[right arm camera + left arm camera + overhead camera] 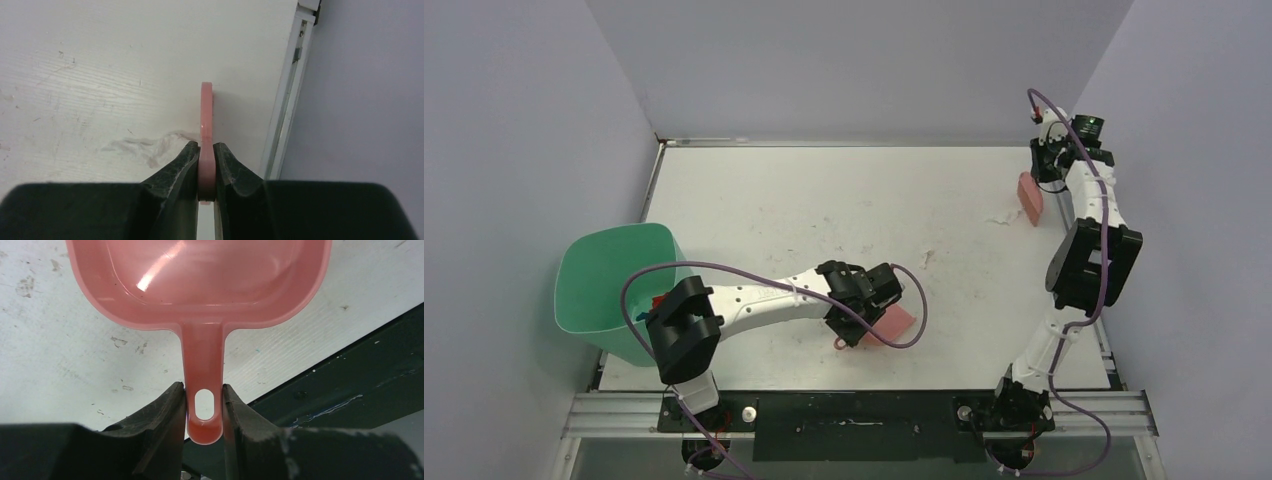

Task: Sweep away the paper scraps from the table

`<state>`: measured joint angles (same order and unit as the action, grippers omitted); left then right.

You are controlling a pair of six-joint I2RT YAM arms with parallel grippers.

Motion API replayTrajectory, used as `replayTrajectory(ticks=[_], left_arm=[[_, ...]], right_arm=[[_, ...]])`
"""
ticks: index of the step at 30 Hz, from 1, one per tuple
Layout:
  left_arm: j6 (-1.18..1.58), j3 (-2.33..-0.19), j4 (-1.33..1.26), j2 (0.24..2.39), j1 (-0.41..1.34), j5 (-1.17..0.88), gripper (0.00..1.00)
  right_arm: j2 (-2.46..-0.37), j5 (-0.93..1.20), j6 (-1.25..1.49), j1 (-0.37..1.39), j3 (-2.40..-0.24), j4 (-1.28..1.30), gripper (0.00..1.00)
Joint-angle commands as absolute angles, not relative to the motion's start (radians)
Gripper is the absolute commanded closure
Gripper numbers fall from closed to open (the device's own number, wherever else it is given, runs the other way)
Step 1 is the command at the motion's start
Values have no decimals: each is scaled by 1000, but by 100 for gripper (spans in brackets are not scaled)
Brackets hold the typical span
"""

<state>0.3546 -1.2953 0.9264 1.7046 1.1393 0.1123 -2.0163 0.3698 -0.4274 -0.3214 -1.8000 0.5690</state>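
My left gripper (860,328) is shut on the handle of the pink dustpan (896,321), low over the white table (824,200) near its front edge. In the left wrist view the fingers (170,415) clamp the handle at its hanging hole, and the dustpan's (200,285) bowl is empty. My right gripper (1044,180) is shut on the pink hand brush (1029,198) at the table's far right edge. In the right wrist view the brush's handle (206,110) shows edge-on between the jaws. Two whitish paper scraps show on the table. A red one (656,300) and a blue one (643,316) lie in the bin.
The mint-green bin (609,285) stands off the table's left front corner, partly hidden by my left arm. Grey walls close in on the left, back and right. The metal rim (285,125) runs just right of the brush. Scuff marks (145,145) smear the tabletop.
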Motion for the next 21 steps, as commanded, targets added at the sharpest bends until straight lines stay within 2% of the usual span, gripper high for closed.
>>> replayTrajectory(ticks=[1,15,21], left_arm=[[352,-1278,890,1713,1145,84,100],[341,-1294,856,1787,1146,91,100],[328,-1327,855,1832,1142,94,100]], right_arm=[[-2006,370,-458,-266,-1772,547,95],[-1603,714,-442,-62,-1276,743,95],[-1441,769,-421,13,-1165,802,95]])
